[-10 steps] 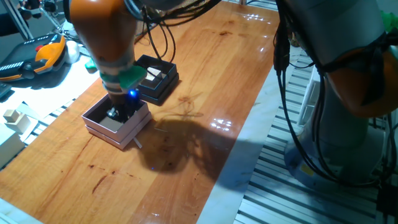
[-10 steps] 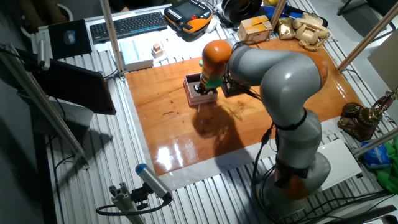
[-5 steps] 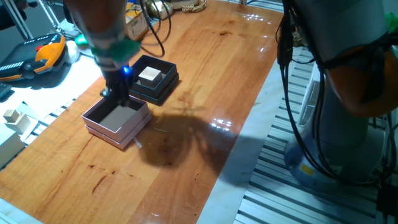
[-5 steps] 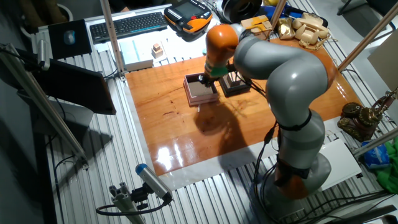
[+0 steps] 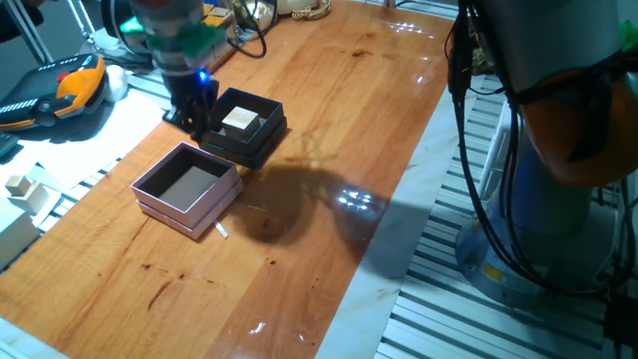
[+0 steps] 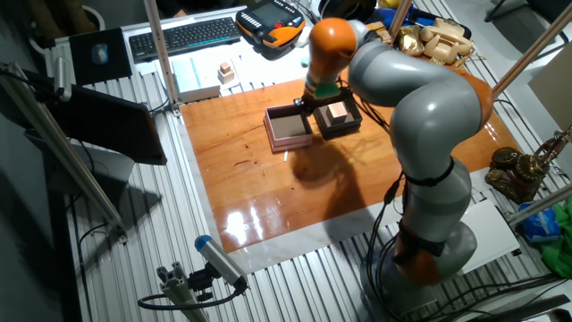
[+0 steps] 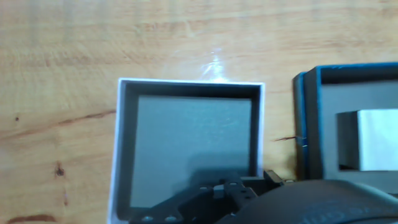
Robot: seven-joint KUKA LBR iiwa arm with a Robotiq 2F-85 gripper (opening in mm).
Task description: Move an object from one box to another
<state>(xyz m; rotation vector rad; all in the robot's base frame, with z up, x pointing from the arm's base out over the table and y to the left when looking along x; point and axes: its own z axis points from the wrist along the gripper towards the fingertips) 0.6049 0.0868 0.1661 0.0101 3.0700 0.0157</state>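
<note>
The pale beige cube (image 5: 239, 121) lies inside the black box (image 5: 251, 154) at the back left of the wooden table. It also shows in the other fixed view (image 6: 337, 112) and at the right edge of the hand view (image 7: 373, 140). The pink box (image 5: 184, 213) stands just in front of the black box, and its dark floor is bare. My gripper (image 5: 198, 124) hangs over the black box's left rim, above the gap between the boxes. Its fingers look closed, with nothing seen between them. In the hand view the gripper (image 7: 224, 188) is over the pink box's rim (image 7: 115, 155).
A small white scrap (image 5: 221, 230) lies on the table in front of the pink box. An orange and black pendant (image 5: 70, 85) and pale blocks (image 5: 25, 189) sit off the table's left side. A cardboard carton (image 6: 366, 38) and a keyboard (image 6: 183, 34) stand behind the table.
My gripper has risen out of the pink box and moved back towards the black box's left rim. The pink box now shows an empty floor. The cube has stayed in the black box.
</note>
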